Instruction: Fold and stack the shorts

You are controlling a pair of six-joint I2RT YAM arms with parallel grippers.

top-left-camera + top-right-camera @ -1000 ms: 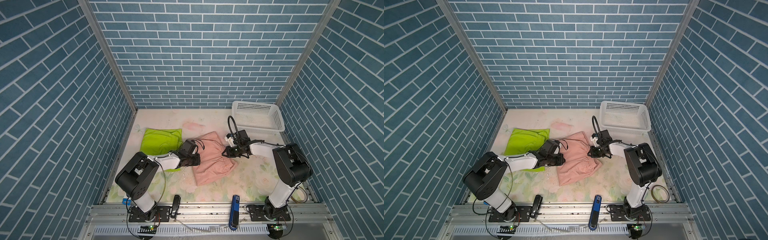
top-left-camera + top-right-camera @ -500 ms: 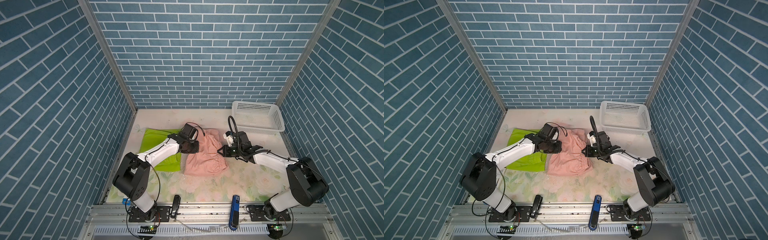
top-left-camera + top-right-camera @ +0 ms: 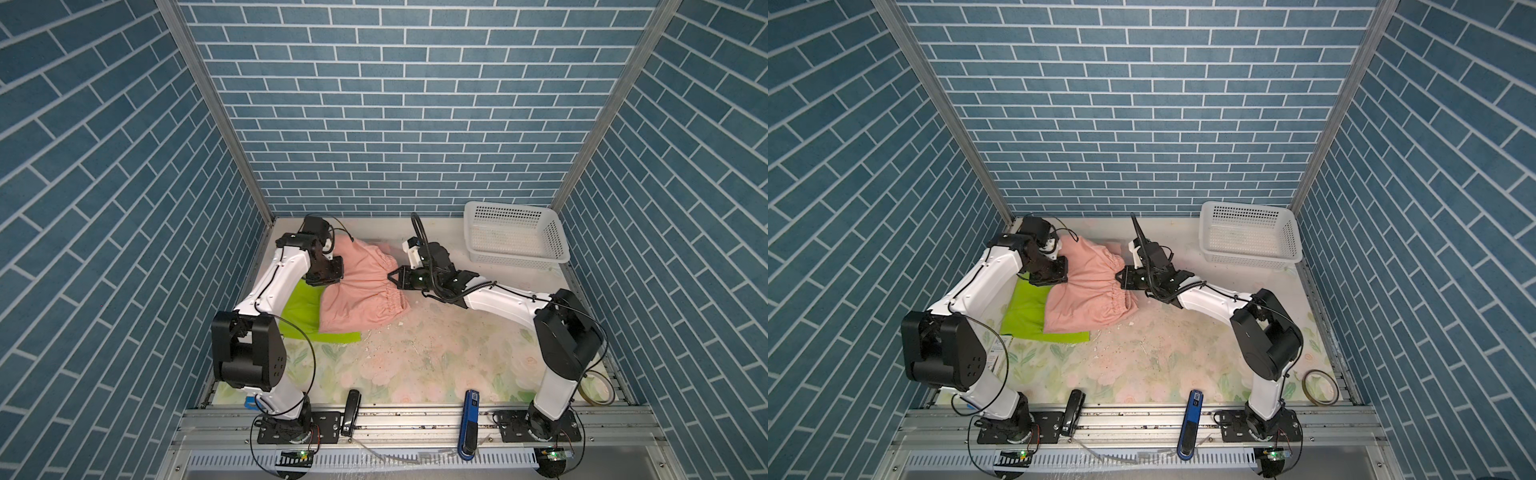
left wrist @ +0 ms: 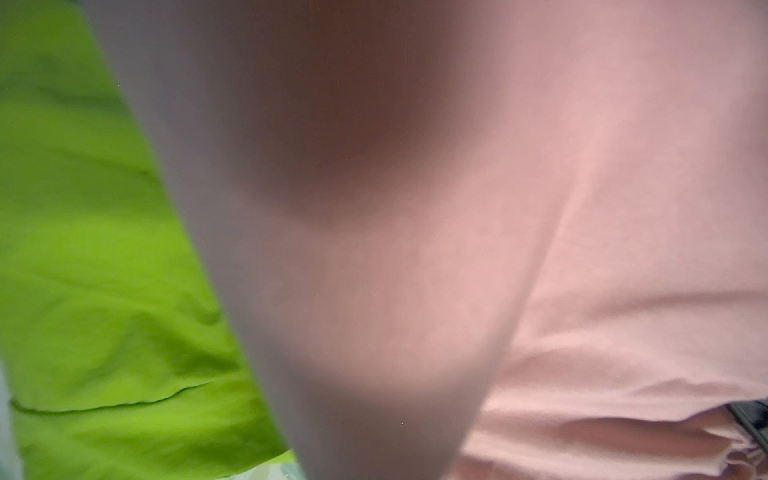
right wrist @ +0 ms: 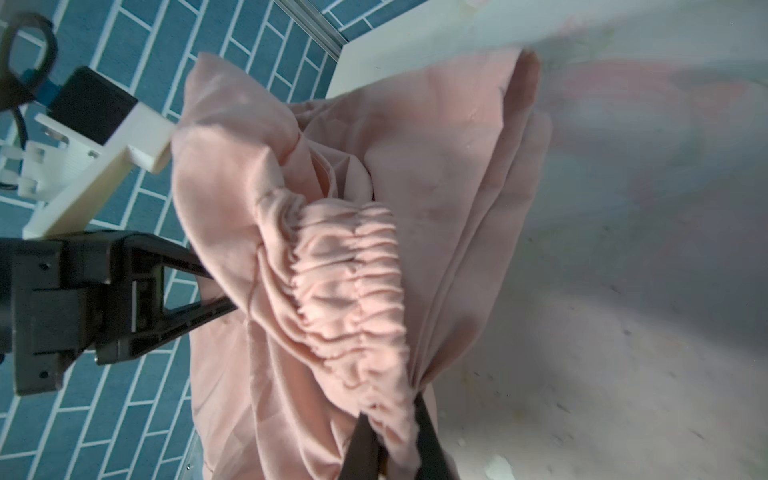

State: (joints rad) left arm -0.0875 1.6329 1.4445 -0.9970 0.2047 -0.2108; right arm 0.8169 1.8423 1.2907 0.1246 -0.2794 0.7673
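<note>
Your left gripper (image 5: 220,291) and right gripper (image 5: 392,409) pinch the pink shorts (image 3: 361,291), spread to stack on the green shorts (image 3: 301,309) by the table's (image 3: 436,353) left edge.

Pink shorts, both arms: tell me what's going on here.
Both arms hold the pink shorts: the left hand is shut on one edge, and the right hand pinches the gathered waistband. The pink shorts partly overlap the green shorts, which lie flat underneath. Neither hand has let go yet.

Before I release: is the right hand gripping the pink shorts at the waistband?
Yes, the right hand pinches the gathered waistband of the pink shorts.
</note>
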